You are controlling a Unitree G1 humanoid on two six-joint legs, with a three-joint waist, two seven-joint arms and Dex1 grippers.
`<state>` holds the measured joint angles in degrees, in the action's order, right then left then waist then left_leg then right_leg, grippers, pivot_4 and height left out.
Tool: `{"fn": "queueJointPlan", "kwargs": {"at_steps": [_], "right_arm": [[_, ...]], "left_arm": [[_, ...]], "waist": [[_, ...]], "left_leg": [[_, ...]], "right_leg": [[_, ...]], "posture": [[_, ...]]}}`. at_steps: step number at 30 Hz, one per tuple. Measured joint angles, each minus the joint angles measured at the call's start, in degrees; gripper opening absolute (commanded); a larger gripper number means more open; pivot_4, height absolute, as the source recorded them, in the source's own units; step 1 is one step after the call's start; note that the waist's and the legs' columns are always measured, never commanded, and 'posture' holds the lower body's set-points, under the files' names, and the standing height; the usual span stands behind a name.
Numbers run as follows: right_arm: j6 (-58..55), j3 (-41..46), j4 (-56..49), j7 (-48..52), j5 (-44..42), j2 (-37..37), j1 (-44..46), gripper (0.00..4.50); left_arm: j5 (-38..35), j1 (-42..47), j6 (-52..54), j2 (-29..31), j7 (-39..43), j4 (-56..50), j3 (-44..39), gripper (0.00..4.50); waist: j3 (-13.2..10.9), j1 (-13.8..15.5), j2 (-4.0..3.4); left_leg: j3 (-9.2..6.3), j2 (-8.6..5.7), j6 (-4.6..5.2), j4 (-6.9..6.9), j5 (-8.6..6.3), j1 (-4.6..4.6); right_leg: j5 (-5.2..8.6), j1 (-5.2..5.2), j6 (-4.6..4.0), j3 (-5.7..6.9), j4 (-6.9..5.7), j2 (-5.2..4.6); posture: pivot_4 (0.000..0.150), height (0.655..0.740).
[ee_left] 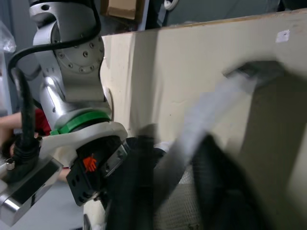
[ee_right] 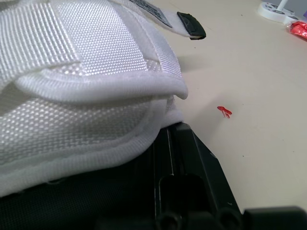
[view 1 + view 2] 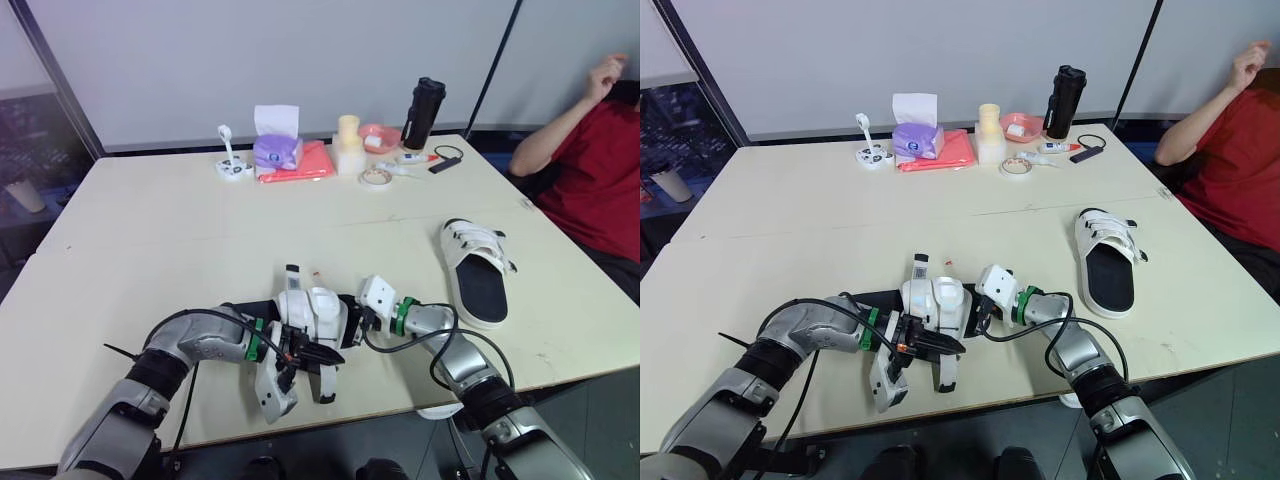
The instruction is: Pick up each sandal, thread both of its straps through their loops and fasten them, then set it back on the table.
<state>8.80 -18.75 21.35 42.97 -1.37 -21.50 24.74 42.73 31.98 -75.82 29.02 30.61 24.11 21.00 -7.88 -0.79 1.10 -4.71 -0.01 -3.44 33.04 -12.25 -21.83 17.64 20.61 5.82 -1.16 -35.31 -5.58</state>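
A white sandal (image 3: 312, 312) with a black footbed is held low over the table's front edge between my two grippers. One of its straps (image 3: 292, 274) sticks up with a dark tip, which is also seen in the right wrist view (image 2: 191, 25). My left gripper (image 3: 312, 354) is closing on a white strap (image 1: 201, 120) that runs between its black fingers (image 1: 132, 191). From the right, my right gripper (image 3: 352, 322) grips the sandal's side; one black finger (image 2: 192, 187) lies under the webbing (image 2: 81, 72). The second sandal (image 3: 477, 268) lies flat at the right of the table.
Along the table's back edge stand a purple tissue box (image 3: 277, 148), a red cloth (image 3: 305, 163), cream cups (image 3: 348, 145), a tape roll (image 3: 376, 177), a pink bowl (image 3: 380, 135) and a black bottle (image 3: 424, 112). A person in red (image 3: 590, 170) sits at the right.
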Motion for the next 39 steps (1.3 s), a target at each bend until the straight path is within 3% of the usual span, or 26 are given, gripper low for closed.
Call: {"fn": "queueJointPlan", "kwargs": {"at_steps": [6,15,24,33,39], "right_arm": [[0.0,0.0,0.3,-0.4,0.0,0.0,0.0,0.00],[0.0,0.0,0.9,-0.4,0.0,0.1,0.8,0.00],[0.0,-0.2,1.4,0.0,0.0,0.1,1.1,0.00],[0.0,-0.2,1.5,0.3,0.0,0.1,1.1,0.00],[0.0,-0.2,1.5,0.2,0.0,0.1,1.1,0.00]], "left_arm": [[-0.1,-1.1,2.2,0.2,-7.4,-3.5,-1.8,0.03],[-14.8,-5.3,8.2,3.6,-8.7,-9.4,-0.9,0.03],[-43.6,-12.0,47.1,2.4,7.8,-21.6,1.3,0.03],[-59.8,-10.8,79.1,1.9,18.0,-29.7,-1.0,0.03],[-63.5,-9.2,88.5,-0.2,18.9,-30.5,-3.2,0.03]], "waist": [[-0.1,0.0,-0.03],[-0.1,0.0,-0.07],[-0.1,0.0,-0.08],[-0.1,0.0,-0.03],[-0.1,-0.1,-0.02]], "left_leg": [[-0.01,0.01,-0.02,-0.01,-0.03,0.34],[-0.01,0.04,-0.01,-0.02,-0.03,0.35],[-0.04,0.02,-0.07,-0.02,-0.07,0.39],[-0.09,-0.01,-0.19,-0.01,-0.14,0.39],[-0.09,-0.04,-0.18,0.00,-0.14,0.40]], "right_leg": [[0.07,-0.19,0.10,-0.04,0.02,-0.06],[0.06,-0.18,0.09,0.02,0.01,-0.02],[0.07,-0.18,0.10,0.11,0.01,0.06],[0.16,-0.17,0.22,0.11,0.02,0.11],[0.13,-0.17,0.17,0.11,0.04,0.12]], "posture": [[0.150,0.7400],[0.150,0.7400],[0.150,0.7400],[0.150,0.7400],[0.150,0.7400]]}}
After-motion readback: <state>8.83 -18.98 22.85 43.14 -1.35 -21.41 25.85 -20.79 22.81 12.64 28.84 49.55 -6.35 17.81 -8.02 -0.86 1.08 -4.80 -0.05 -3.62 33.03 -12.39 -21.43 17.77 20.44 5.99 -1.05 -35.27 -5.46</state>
